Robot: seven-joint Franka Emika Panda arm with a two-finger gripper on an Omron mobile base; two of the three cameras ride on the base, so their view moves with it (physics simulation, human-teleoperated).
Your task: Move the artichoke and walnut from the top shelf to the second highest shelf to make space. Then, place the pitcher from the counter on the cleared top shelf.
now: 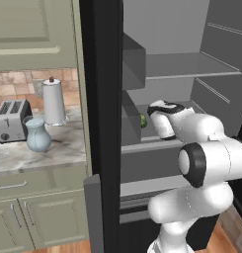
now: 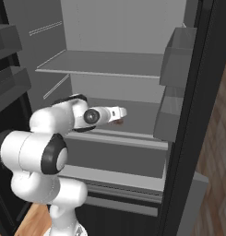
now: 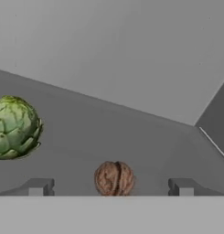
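On the second shelf (image 2: 133, 133) of the fridge, both small items now sit: walnut (image 3: 114, 178) low between the fingertips (image 3: 36, 187), artichoke (image 3: 13, 127) off to its left and apart from it in the hand view. Gripper (image 3: 111, 188) has jaws spread wide with nothing held; the walnut rests on the shelf floor, not pinched. From the left base view a sliver of green artichoke (image 1: 143, 120) shows just beside the hand, behind the door edge. Top shelf (image 2: 100, 70) above looks bare as far as the frames show, so clearing seems done and the pitcher step is likely next. Pitcher (image 1: 37, 134) stands upright on the counter (image 1: 58, 150), just in front of the toaster (image 1: 11, 119) and near the paper towel roll (image 1: 54, 102), well apart from the fridge. Handling guess: pitcher looks glassy, rigid, smooth, so probably slippery and breakable; bulbous body likely too wide for these jaws, so narrow neck or the side handle looks like the better hold, kept upright. Cannot tell if it holds liquid; treat as moderately heavy. Walnut is hard, light and round, may roll if nudged as the hand backs out. Artichoke is firm, scaly, grippy, no worry.
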